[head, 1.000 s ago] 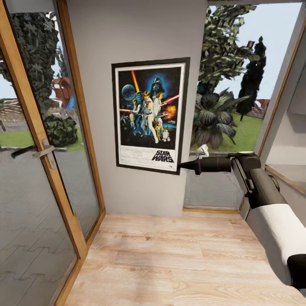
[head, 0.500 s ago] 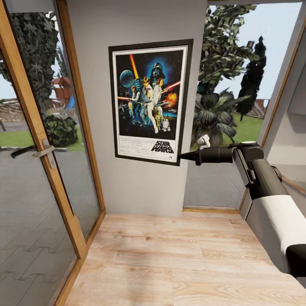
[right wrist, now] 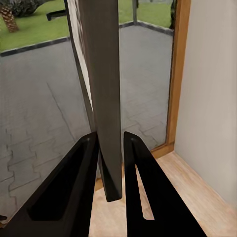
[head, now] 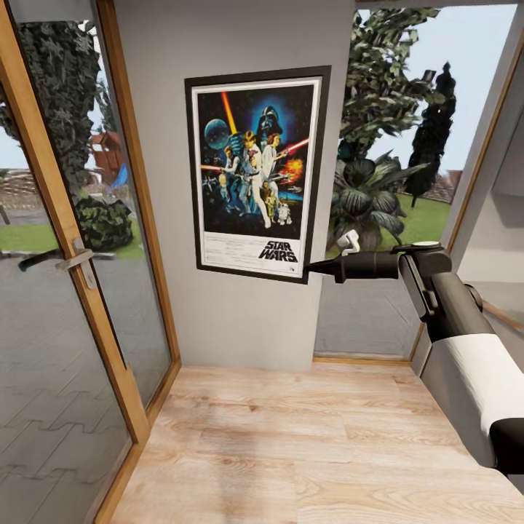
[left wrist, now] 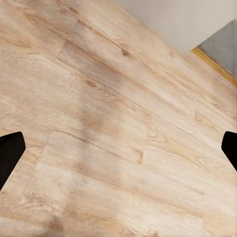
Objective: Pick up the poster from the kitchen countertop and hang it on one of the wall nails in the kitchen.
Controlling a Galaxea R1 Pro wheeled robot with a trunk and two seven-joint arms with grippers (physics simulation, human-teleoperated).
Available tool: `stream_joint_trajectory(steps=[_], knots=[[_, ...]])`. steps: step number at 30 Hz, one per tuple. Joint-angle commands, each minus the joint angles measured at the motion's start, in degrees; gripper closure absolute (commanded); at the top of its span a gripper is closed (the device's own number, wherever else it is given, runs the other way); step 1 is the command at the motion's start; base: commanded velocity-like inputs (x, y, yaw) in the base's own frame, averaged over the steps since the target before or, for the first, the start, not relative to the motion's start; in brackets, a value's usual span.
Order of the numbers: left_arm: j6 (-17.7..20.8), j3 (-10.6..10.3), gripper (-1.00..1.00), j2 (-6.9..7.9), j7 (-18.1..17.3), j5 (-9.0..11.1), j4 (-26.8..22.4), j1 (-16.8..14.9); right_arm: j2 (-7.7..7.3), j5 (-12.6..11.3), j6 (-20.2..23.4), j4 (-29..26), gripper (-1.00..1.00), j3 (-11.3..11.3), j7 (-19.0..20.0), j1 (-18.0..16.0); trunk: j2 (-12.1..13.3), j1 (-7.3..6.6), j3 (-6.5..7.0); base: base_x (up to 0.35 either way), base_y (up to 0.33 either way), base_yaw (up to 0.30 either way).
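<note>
One poster point(head: 255, 171), rectangular, black-framed and white-bordered, was held in the air in front of the grey wall point(head: 233, 320) between a wood-framed glass door point(head: 65, 240) and a window point(head: 407, 145), its bottom strip reading "STAR WARS". One right gripper point(head: 314, 268) pinched its lower right corner, both fingers point(right wrist: 143, 197) clamping the thin edge. Two left fingertips point(left wrist: 10, 153) were spread wide over pale plank flooring point(left wrist: 118, 128).

Wall point(head: 240, 320): plain grey panel between two glazed openings.
Door point(head: 69, 218): glazed, light wooden frame, metal lever handle point(head: 76, 258).
Floor point(head: 306, 444): pale wood planks, visible grain.
Window point(head: 407, 145): large, wooden frame.
Outdoors: leafy tree point(head: 378, 80), dark cypress point(head: 431, 138), broad-leaved plant point(head: 367, 200), lawn, grey paving point(head: 44, 349).
</note>
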Motion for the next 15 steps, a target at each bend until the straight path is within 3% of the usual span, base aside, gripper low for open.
stream_joint_trajectory(steps=[1,8,15], knots=[[-0.28,-0.19,-1.0,0.01,-0.15,0.16,0.08,-0.03,-0.04,-0.2,0.51,-0.02,1.0,0.1,0.12,-0.02,-0.04,0.02,-0.03,0.0,0.0,0.0],[-0.28,-0.19,-1.0,0.04,-0.15,0.16,0.08,-0.03,-0.04,-0.25,0.46,-0.05,1.0,0.21,0.77,-0.01,-0.04,0.02,-0.03,0.0,0.0,0.0],[-0.28,-0.19,-1.0,0.08,-0.15,0.18,0.07,-0.03,-0.04,-0.22,0.41,-0.05,1.0,0.28,4.33,-0.01,-0.04,0.02,-0.03,0.0,0.0,0.0]])
